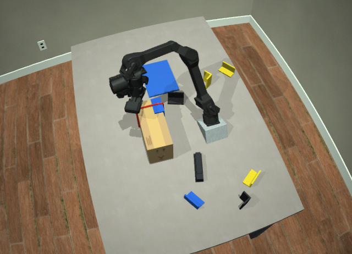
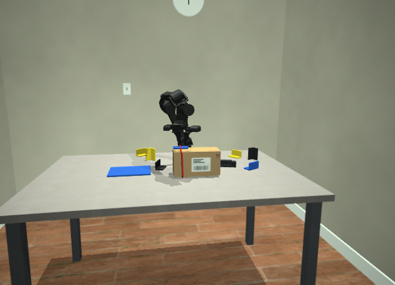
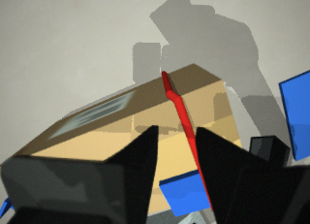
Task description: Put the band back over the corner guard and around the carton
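On my counter (image 1: 119, 188) a flat blue sheet (image 1: 160, 77) lies. Two yellow angle pieces (image 1: 226, 68) (image 1: 207, 78) sit near each other toward the far edge, a third (image 1: 251, 177) well apart at the near side. A black bracket (image 1: 175, 97) rests just beside the sheet, a long black bar (image 1: 198, 166) lies nearer, and a blue angle (image 1: 193, 199) and a small black angle (image 1: 244, 199) sit by the front. A wall clock (image 2: 188, 0) hangs above an outlet plate (image 2: 126, 88).
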{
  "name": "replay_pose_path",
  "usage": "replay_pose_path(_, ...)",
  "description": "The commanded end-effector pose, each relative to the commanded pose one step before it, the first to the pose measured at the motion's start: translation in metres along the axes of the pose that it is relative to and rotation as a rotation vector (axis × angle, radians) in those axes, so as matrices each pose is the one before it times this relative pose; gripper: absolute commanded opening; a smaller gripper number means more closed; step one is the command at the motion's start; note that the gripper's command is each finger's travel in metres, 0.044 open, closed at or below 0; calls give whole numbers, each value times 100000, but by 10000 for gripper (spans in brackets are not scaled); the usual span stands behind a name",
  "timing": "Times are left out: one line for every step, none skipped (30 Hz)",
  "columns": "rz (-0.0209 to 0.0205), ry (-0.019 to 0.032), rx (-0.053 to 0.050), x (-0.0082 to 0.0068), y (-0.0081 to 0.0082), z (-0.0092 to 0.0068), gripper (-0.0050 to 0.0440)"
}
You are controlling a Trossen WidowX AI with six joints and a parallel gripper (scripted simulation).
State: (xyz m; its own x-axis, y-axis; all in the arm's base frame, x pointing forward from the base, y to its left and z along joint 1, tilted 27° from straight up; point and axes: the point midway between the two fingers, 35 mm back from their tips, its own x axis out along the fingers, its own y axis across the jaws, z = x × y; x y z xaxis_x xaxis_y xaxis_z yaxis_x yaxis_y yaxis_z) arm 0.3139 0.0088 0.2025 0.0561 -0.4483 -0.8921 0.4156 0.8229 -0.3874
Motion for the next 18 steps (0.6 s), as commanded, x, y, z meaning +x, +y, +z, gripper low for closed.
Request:
replay_pose_path(59, -76, 48, 10, 13, 9, 212)
replay_pose_path(0, 0, 0, 0, 0, 0, 236)
replay_pose_path(0, 0, 0, 0, 0, 0, 260)
replay_pose_path(0, 0, 0, 0, 0, 0, 284)
replay_pose_path(0, 0, 0, 0, 0, 0, 308)
replay_pose_path(0, 0, 0, 0, 0, 0, 332)
replay_pose_path(0, 0, 0, 0, 0, 0, 356)
replay_pose_path(0, 0, 0, 0, 0, 0, 380)
replay_pose_path(0, 0, 0, 0, 0, 0, 404)
replay_pose_path(0, 0, 0, 0, 0, 0, 428)
replay_pose_path(0, 0, 0, 0, 0, 0, 428)
replay_pose_path(0, 0, 0, 0, 0, 0, 428)
replay_pose_path(0, 0, 0, 0, 0, 0, 440)
replay_pose_path(398, -562, -20, -215, -11, -96, 440)
replay_pose_path(1212, -1673, -61, -640, -39, -292, 440)
replay_pose_path(2078, -2744, -101, -1050, -77, -490, 440)
replay_pose_path(2766, -3434, -127, -1316, -118, -628, 440)
replay_pose_path(2881, -3338, -121, -1286, -136, -621, 440)
